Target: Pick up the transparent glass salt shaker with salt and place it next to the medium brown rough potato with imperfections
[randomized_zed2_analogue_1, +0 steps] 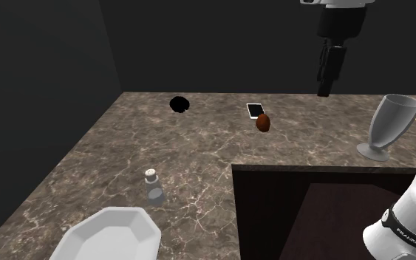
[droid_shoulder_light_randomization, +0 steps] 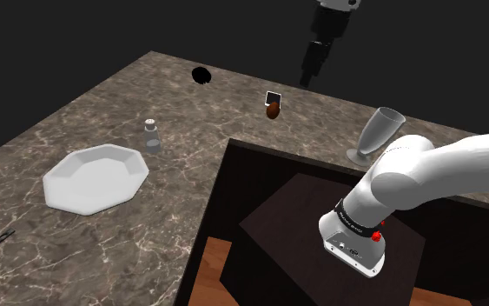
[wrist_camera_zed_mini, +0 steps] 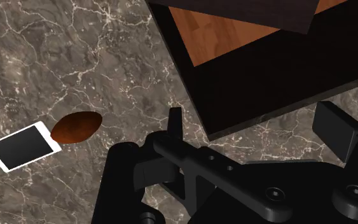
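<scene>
Well above the veined marble counter (droid_shoulder_light_randomization: 60, 130), the all-black gripper (droid_shoulder_light_randomization: 308, 76) hangs with its two fingers (wrist_camera_zed_mini: 176, 124) spread apart and nothing between them; the white arm (droid_shoulder_light_randomization: 425, 169) arcs up from the dark stand (droid_shoulder_light_randomization: 277, 217). The salt shaker (droid_shoulder_light_randomization: 152, 136), clear with a pale cap, stands upright on the counter just beside a white octagonal plate (droid_shoulder_light_randomization: 95, 178) and well apart from the gripper; the reddish-brown potato (droid_shoulder_light_randomization: 274, 109) lies farther along the marble, at the corner of a white-framed phone (droid_shoulder_light_randomization: 274, 96) with a dark screen, nearer the gripper than the shaker is; in the wrist view the potato sits beside the open fingers. A clear goblet (droid_shoulder_light_randomization: 377, 135) stands upright at the shoulder view's right; a black roundish object (droid_shoulder_light_randomization: 201, 76), too dark to identify, rests near the counter's far edge.
</scene>
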{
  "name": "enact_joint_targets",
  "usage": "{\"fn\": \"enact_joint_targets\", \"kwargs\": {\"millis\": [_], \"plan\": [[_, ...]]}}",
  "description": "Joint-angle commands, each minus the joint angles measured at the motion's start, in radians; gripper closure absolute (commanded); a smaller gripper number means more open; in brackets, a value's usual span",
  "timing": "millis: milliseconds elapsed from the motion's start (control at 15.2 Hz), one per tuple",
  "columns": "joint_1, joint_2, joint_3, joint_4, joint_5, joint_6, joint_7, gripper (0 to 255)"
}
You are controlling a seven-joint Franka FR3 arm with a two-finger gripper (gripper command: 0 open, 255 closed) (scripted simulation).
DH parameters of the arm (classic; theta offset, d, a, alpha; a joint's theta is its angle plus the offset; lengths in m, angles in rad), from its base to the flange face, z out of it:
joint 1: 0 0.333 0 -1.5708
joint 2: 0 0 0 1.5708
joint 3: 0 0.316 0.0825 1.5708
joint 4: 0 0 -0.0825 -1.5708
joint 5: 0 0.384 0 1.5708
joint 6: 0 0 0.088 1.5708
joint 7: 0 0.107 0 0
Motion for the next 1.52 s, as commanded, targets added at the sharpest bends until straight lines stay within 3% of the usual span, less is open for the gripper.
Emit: {"fn": "enact_joint_targets", "kwargs": {"millis": [0, 792, 1122, 1452], "plan": [[0.000, 0.000, 0.000, 0.000, 0.000, 0.000, 0.000, 0], [0.042, 0.253, 0.176, -0.038, 0.076, 0.388, 0.187, 0], [0.043, 0.405, 0.250, 0.007, 0.060, 0.534, 0.275, 0], [0.040, 0.577, 0.319, 0.087, -0.004, 0.658, 0.383, 0]]}}
